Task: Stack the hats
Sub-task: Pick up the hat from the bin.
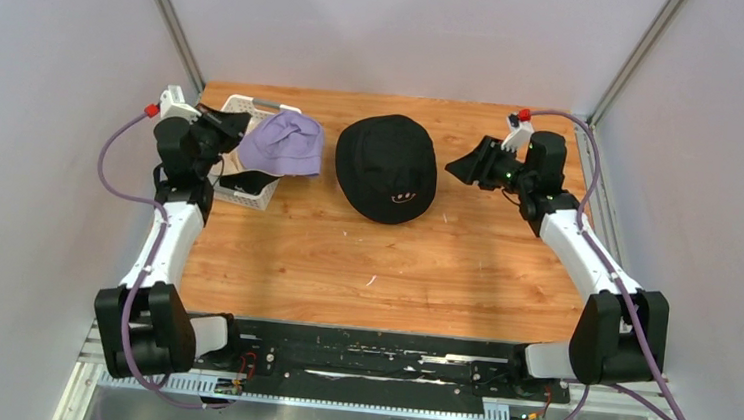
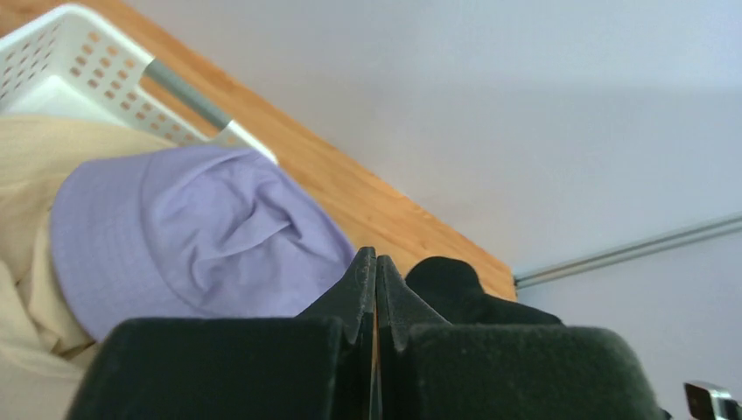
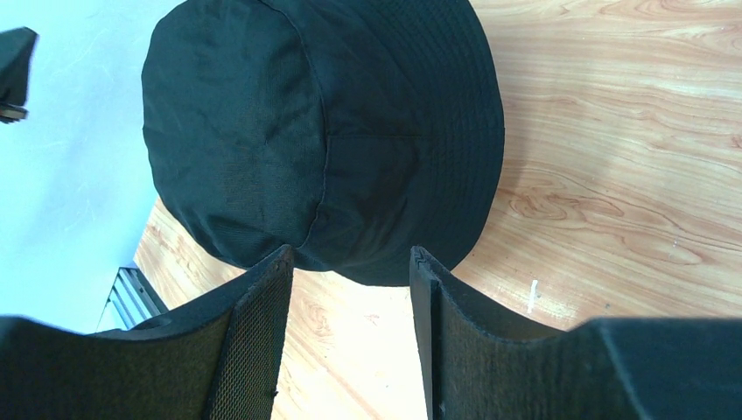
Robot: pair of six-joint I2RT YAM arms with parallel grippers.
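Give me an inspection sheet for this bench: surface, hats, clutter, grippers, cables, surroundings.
Surface: wooden table, one small white speck near the front.
Hats: black hat with smiley, crown up at centre; lavender hat on beige hat at the basket.
Clutter: white basket, back left.
Grippers: left gripper shut beside lavender hat, grip unclear; right gripper open, short of black hat.
Cables: purple cables loop off both arms, clear of hats.
Surroundings: white walls, metal posts.

Bright, even, diffuse light. The black smiley-face bucket hat (image 1: 386, 166) casts only a soft, narrow shadow on the wooden table (image 1: 344, 258). Top view sharp; left wrist view slightly soft up close.
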